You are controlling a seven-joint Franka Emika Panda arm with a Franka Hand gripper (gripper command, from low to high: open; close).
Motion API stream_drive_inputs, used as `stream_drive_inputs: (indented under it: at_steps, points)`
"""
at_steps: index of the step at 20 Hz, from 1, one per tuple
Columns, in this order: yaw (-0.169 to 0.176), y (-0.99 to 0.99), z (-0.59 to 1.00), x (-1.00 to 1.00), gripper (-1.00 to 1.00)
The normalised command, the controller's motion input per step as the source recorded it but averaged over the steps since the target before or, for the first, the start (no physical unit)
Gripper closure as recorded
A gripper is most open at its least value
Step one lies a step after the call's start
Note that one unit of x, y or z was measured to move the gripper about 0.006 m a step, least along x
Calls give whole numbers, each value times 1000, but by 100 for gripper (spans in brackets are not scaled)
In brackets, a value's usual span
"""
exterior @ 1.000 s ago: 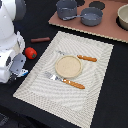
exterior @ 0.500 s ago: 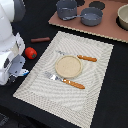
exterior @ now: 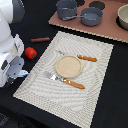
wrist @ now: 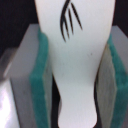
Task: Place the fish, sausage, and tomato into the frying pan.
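Unmoved since before: fish (wrist: 75, 60) between jaws, tail cropped.

I count 1 fish (wrist: 75, 65), 1 sausage (exterior: 40, 39) and 1 tomato (exterior: 31, 52). I also see 1 frying pan (exterior: 91, 16), 1 pot (exterior: 66, 8), 1 plate (exterior: 68, 66), 1 knife (exterior: 81, 57), 1 fork (exterior: 64, 80).

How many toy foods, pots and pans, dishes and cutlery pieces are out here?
Toy foods: 3 (tomato, sausage, fish)
Pots and pans: 2 (pot, frying pan)
Dishes: 2 (plate, bowl)
Cutlery: 2 (knife, fork)
Total: 9
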Motion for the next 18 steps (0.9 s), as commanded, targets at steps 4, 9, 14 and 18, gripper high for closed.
stream_drive_inputs:
  at_steps: [4,9,14,18]
  points:
    - [0,348,1000,192,100]
    - [0,622,1000,785,100]
    - [0,739,1000,1000,100]
    - [0,756,1000,996,100]
